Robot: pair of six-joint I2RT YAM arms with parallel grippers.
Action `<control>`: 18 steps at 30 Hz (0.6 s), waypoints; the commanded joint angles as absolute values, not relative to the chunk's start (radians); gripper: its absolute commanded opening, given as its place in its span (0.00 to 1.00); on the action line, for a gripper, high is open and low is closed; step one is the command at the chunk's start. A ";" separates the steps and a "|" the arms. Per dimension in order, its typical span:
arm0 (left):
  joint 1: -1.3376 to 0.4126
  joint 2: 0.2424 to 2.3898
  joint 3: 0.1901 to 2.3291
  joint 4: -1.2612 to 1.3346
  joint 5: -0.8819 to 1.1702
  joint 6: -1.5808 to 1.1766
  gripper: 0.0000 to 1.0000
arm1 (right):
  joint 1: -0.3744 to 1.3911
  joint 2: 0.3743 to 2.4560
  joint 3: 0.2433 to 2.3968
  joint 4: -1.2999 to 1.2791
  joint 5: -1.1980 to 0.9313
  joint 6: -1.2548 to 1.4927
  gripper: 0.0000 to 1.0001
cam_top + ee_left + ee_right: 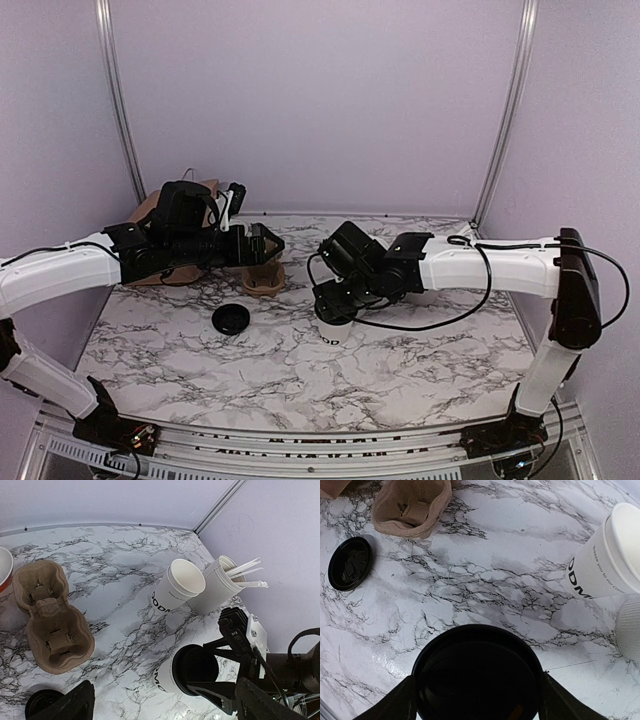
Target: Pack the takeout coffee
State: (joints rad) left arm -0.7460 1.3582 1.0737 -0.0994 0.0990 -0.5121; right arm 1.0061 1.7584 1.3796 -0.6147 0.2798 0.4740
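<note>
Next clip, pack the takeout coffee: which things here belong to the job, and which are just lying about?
Belongs to the job:
white paper cup under the right gripper
black lid between its jaws, over that cup
probably the cardboard carrier

Just lying about:
loose black lid
lettered cup beside the ribbed tub
utensils in that tub

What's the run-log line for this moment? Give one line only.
right gripper: closing on black lid atop lettered cup | left gripper: open, empty | cardboard carrier: empty | second lid: on table
</note>
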 commanded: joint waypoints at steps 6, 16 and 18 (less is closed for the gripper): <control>-0.738 1.348 1.062 -0.101 0.120 -0.518 0.99 | 1.024 1.789 1.422 -0.639 0.310 0.487 0.76; -0.738 1.353 1.063 -0.098 0.126 -0.524 0.99 | 1.031 1.798 1.425 -0.664 0.337 0.491 0.67; -0.738 1.353 1.063 -0.098 0.128 -0.524 0.99 | 1.032 1.800 1.428 -0.669 0.340 0.488 0.68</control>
